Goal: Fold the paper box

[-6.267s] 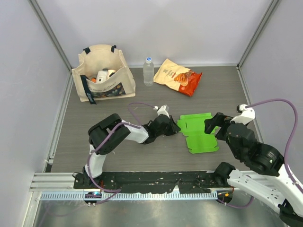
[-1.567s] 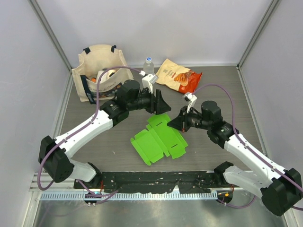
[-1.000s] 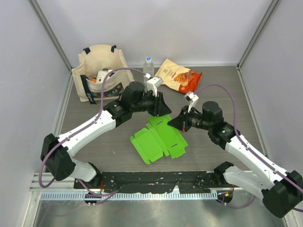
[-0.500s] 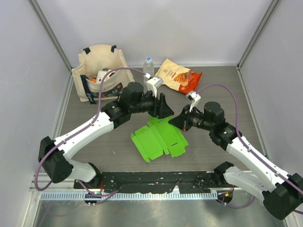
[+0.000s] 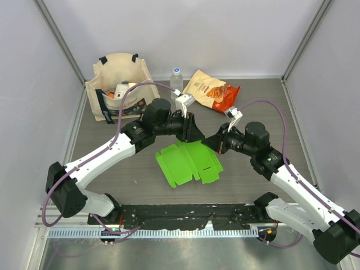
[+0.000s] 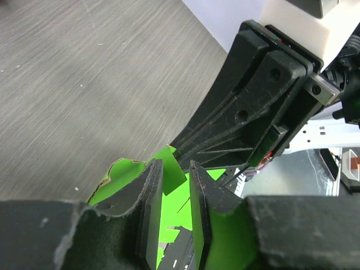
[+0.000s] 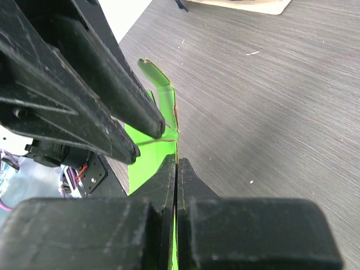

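At centre of the grey wood-grain table, the bright green thin-card paper box tilts up at its far edge, right gripper clamped on it, left gripper w/ jaws slightly apart astride a flap, so uneven pull could tear/mis-crease it.

We're looking down on a dark grey wood-grain surface under soft, even light. Pale lilac-white panels close it in: back wall, left wall, right wall. Aluminium posts slant up at the far corners. Along the near edge runs a ridged aluminium rail, with a brushed steel sheet below it catching a dull glare.
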You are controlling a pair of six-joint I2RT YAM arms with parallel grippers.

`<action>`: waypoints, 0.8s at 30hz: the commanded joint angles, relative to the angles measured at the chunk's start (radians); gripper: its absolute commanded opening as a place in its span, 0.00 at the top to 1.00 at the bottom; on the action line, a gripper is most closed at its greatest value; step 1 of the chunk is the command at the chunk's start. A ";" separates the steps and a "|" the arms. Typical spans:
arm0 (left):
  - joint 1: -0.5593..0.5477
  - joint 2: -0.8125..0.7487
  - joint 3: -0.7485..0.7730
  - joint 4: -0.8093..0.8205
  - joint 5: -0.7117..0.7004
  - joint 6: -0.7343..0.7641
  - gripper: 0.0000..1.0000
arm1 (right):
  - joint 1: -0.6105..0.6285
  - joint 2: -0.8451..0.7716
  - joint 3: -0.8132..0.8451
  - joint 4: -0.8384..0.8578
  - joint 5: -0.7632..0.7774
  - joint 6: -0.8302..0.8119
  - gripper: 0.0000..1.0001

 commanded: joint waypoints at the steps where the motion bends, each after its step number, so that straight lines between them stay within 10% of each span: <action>1: -0.004 -0.018 -0.031 0.095 0.098 -0.045 0.71 | -0.002 -0.019 0.005 0.114 0.048 0.051 0.99; 16: 0.005 -0.241 -0.216 0.112 -0.152 0.014 0.43 | 0.000 -0.073 -0.016 0.096 0.093 0.085 0.99; 24: 0.208 -0.440 -0.442 0.207 -0.128 -0.134 0.40 | 0.000 -0.080 -0.032 0.079 0.016 0.068 0.99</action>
